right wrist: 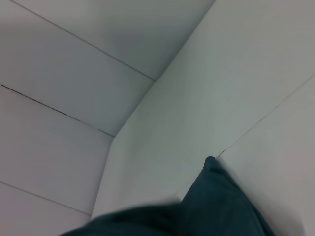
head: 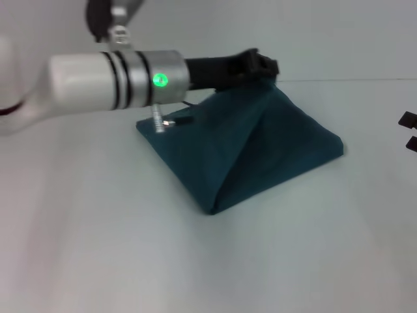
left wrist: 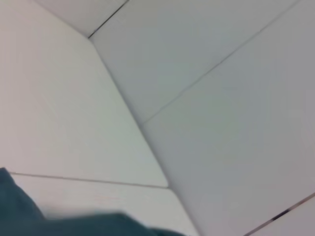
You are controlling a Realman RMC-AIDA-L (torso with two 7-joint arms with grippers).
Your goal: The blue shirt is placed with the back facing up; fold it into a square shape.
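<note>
In the head view, the blue shirt (head: 254, 147) is seen raised into a tent-like peak on the white surface (head: 98, 248), its far upper point held by the left gripper (head: 260, 65), which is closed on the cloth, while the right gripper (head: 409, 130) is seen only as dark tips at the right edge, its state impossible to tell. In the left wrist view, a strip of the shirt (left wrist: 19, 219) is shown against pale wall panels (left wrist: 221, 123). In the right wrist view, a fold of the shirt (right wrist: 216, 206) is seen before the same panels (right wrist: 74, 73).
</note>
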